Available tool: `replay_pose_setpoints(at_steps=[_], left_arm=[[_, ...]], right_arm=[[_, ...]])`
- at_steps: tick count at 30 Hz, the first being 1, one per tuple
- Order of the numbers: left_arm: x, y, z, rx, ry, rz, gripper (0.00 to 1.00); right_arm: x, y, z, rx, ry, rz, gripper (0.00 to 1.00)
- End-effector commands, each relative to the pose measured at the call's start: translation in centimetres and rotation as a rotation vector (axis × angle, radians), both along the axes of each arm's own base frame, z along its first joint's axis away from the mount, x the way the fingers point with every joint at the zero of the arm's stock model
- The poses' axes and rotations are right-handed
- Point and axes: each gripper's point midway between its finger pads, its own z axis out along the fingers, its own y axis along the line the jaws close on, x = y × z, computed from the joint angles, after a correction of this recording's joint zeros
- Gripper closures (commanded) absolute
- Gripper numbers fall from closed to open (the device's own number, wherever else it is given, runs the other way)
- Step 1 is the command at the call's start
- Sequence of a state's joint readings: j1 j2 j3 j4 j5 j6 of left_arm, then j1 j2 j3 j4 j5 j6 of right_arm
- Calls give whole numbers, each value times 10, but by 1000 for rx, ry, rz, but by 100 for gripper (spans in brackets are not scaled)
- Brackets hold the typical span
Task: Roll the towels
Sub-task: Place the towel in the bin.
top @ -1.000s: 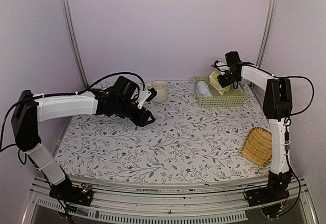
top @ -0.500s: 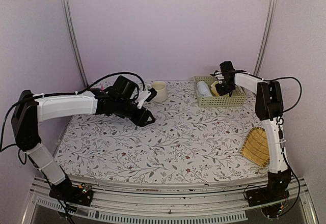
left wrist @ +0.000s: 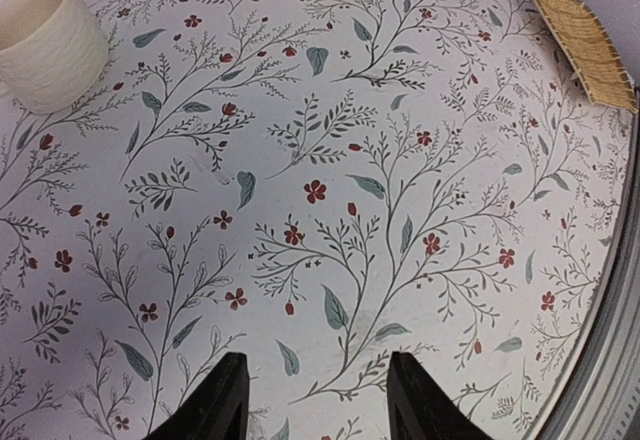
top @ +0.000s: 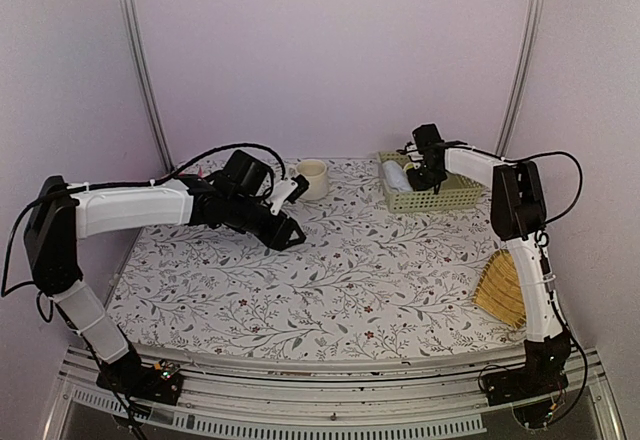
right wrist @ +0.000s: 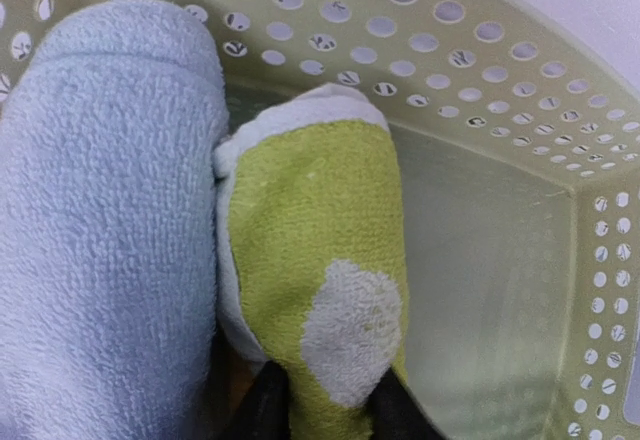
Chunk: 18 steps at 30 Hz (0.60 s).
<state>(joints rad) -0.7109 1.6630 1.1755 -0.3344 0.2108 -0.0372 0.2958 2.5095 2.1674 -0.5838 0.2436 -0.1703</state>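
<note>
In the right wrist view the rolled pale blue towel [right wrist: 100, 220] lies in the pale green perforated basket [right wrist: 500, 70]. The rolled yellow-green and cream towel [right wrist: 320, 260] lies beside it, touching it. My right gripper [right wrist: 325, 405] is opening on the yellow-green towel, a finger on each side of its near end. In the top view the right gripper [top: 428, 168] reaches into the basket [top: 450, 198] at the back right, where the blue towel [top: 396, 173] shows. My left gripper [left wrist: 315, 400] is open and empty above the floral cloth, also seen in the top view [top: 285, 230].
A cream cup [top: 313, 179] stands at the back middle, also in the left wrist view [left wrist: 45, 30]. A yellow woven bamboo tray [top: 503, 288] lies at the right edge, also in the left wrist view [left wrist: 585, 45]. The floral tablecloth [top: 350, 280] covers the table.
My right gripper has moved left and down into the basket with the yellow-green towel, setting it beside the blue towel. The left arm has not moved.
</note>
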Motion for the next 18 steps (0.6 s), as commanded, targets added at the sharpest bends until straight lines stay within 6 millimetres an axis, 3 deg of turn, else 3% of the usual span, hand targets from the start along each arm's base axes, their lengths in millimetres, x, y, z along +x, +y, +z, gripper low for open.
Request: replay_pose_setpoints(at_steps=[1, 3, 10, 14, 18], left_arm=[[4, -1, -2, -5, 15, 5, 51], [4, -1, -4, -2, 17, 5, 51], [5, -1, -8, 8, 26, 6, 51], [5, -1, -8, 6, 27, 4, 51], [5, -2, -7, 4, 31, 2, 51]], right_arm=[[-6, 6, -12, 16, 45, 3, 56], [-8, 8, -7, 30, 48, 13, 47], [-19, 18, 12, 70, 75, 66, 42], [-31, 13, 20, 50, 110, 83, 41], [-39, 13, 40, 62, 109, 113, 38]])
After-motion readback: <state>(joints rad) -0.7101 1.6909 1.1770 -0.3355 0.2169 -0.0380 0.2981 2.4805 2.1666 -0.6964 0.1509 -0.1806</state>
